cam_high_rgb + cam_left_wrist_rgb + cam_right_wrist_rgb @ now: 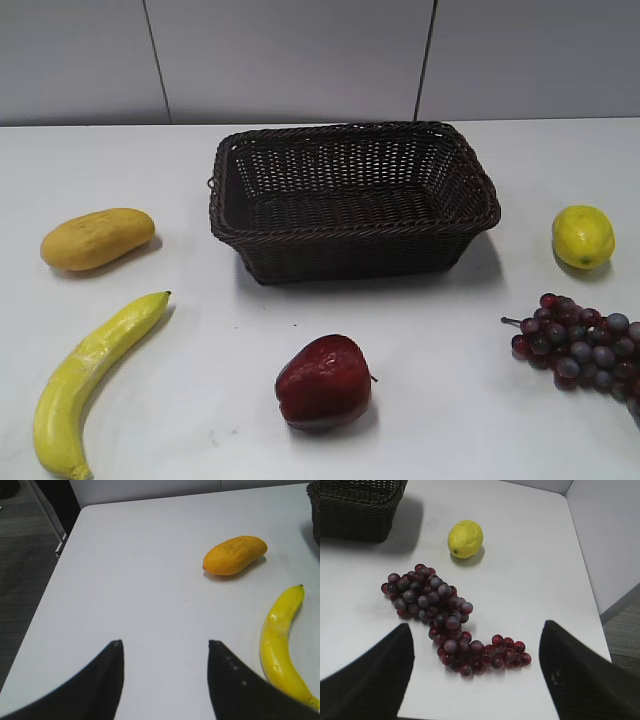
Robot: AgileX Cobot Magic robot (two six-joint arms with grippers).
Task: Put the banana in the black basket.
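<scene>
The banana (282,645) lies lengthwise just right of the part-open, empty left gripper (165,650), the nearer one.

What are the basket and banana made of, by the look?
Black basket: woven wicker or a plastic imitation, dark brown-black, open lattice walls and braided rim; which of the two is unclear.
Banana: likely a plastic replica, judging by its glossy, uniform yellow skin with sheen in the left wrist view, though real fruit isn't ruled out.

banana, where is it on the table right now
In the exterior view the banana lies at the near left of the table, just in front of the mango and left of the red apple, outside the black basket.
</scene>
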